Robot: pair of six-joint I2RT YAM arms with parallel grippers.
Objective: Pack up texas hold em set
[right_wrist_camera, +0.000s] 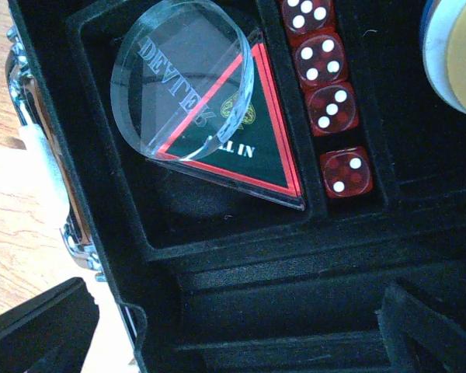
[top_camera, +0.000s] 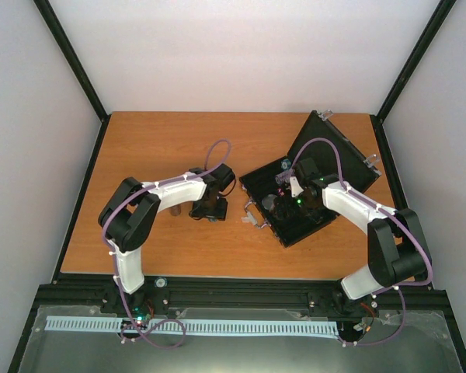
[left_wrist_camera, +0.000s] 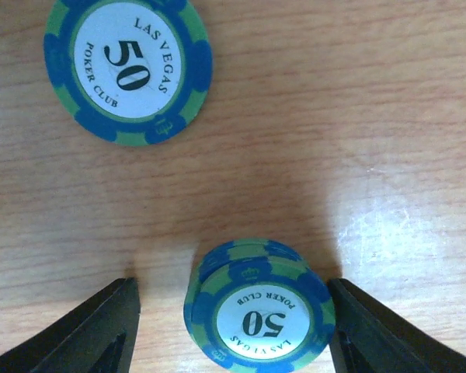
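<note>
The black case (top_camera: 335, 149) lies open at the right of the table, lid raised. My left gripper (left_wrist_camera: 233, 330) is open, low over the wood, with its fingers (left_wrist_camera: 93, 334) on either side of a short stack of blue-green "50" chips (left_wrist_camera: 256, 311). A single "50" chip (left_wrist_camera: 128, 68) lies flat beyond it. My right gripper (right_wrist_camera: 241, 334) is open and empty over an empty chip slot in the case (right_wrist_camera: 279, 272). A clear round dealer disc (right_wrist_camera: 179, 78) leans on a triangular "ALL IN" marker (right_wrist_camera: 248, 151). Several red dice (right_wrist_camera: 326, 74) fill a slot.
Chips (right_wrist_camera: 454, 47) sit in the case at the upper right of the right wrist view. The case's silver latch and edge (right_wrist_camera: 27, 116) are at the left. In the top view my left gripper (top_camera: 208, 208) is just left of the case; my right gripper (top_camera: 281, 203) is over it.
</note>
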